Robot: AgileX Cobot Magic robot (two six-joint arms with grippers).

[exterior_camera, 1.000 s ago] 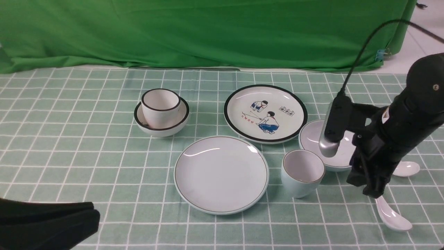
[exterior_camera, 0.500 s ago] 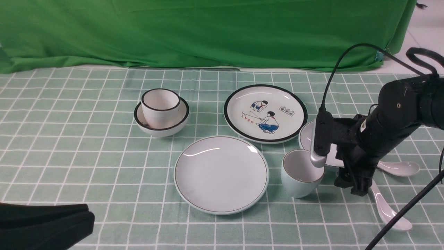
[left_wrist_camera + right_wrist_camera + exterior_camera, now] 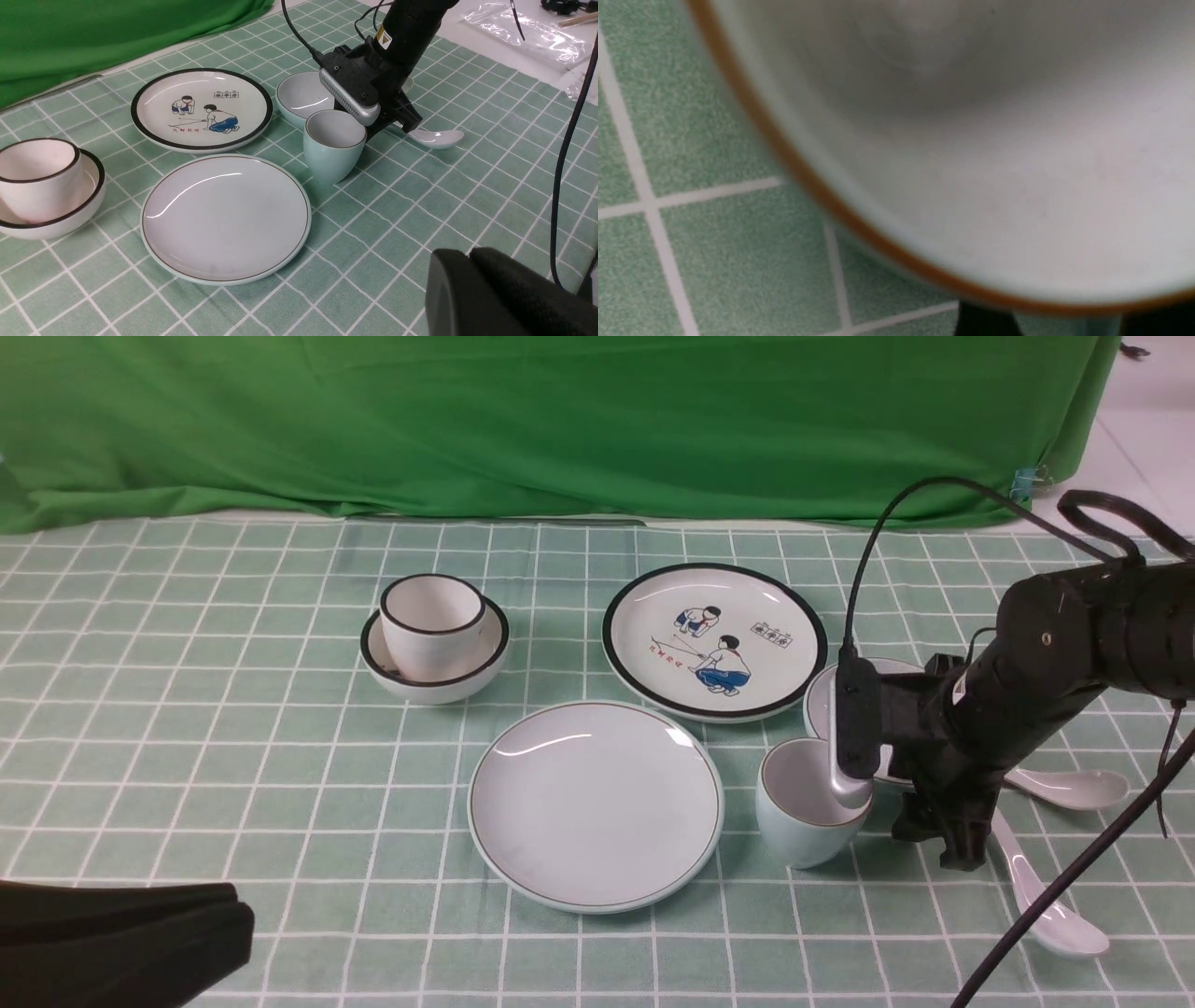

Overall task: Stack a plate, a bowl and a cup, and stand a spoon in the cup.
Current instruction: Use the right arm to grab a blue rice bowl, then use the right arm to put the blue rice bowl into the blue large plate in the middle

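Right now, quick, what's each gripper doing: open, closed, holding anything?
Left gripper: closed, holding nothing.
Right gripper: open, holding nothing; it sits low beside the cup.

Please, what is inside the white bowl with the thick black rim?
A white cup with a black rim stands upright in the black-rimmed bowl. Nothing shows inside the cup. The bowl's floor beneath the cup is covered and cannot be seen.
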